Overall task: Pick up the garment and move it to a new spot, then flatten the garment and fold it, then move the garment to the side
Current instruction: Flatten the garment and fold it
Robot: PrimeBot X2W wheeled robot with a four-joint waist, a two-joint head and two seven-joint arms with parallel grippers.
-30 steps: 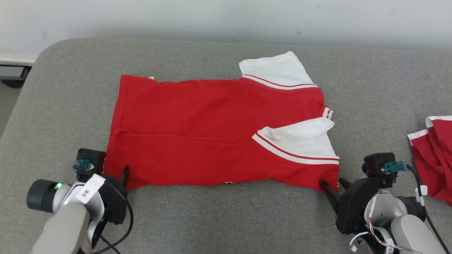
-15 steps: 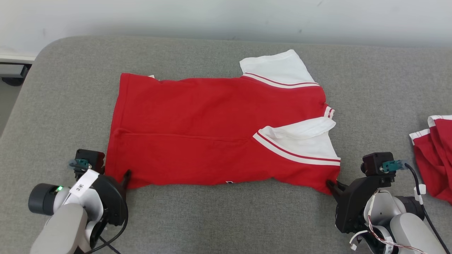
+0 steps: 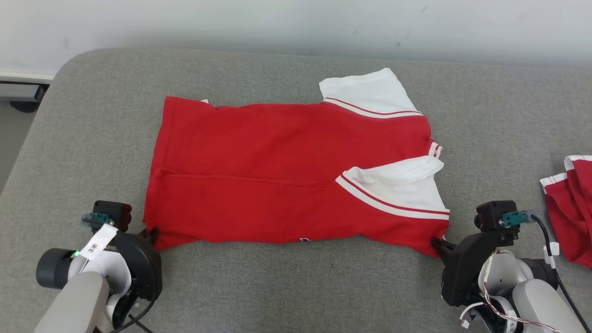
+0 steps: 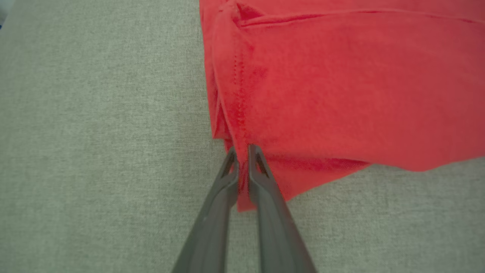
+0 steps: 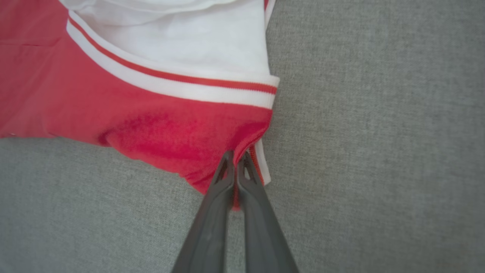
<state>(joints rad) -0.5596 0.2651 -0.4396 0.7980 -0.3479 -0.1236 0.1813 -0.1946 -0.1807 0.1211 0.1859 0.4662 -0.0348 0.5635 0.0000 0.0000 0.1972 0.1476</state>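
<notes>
Head view, grey counter (image 3: 296,286) across the frame, red garment (image 3: 277,171) with white sleeves flat at centre, second garment (image 3: 571,208) at right edge, left tool (image 3: 150,232) pinching the flat garment's lower left corner, right tool (image 3: 435,241) pinching its lower right corner.

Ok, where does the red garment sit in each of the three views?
Head view: red garment spread across the centre of the grey surface.
Left wrist view: garment at upper right, corner pinched by the left gripper.
Right wrist view: garment at upper left, corner pinched by the right gripper.
Shared landmark: the garment's near edge, running between the two pinched corners.
</notes>
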